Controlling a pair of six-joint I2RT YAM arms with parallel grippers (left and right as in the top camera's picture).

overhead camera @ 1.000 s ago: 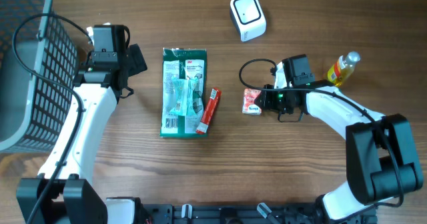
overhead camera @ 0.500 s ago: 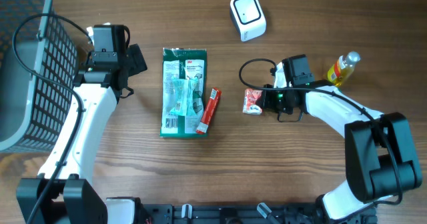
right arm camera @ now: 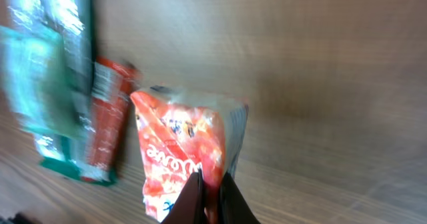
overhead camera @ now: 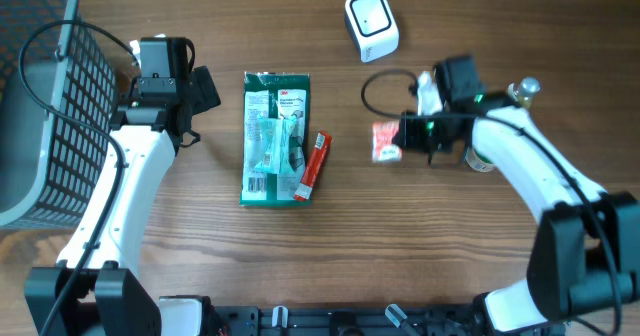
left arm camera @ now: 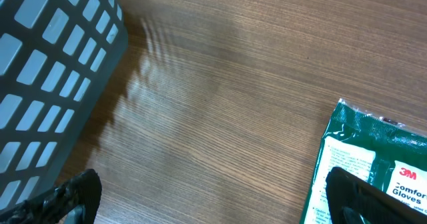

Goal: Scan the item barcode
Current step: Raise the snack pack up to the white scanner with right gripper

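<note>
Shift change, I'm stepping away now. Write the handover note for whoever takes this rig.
Right gripper: shut on the small red packet, which seems clear of the table and is some way short of the scanner.
Left gripper: open, holding nothing, between the basket and the green glove pack.
Also on the table: a red stick packet beside the glove pack; a bottle partly hidden behind the right arm.
Done: packet grasped.
Left: bring its barcode to the scanner.
</note>
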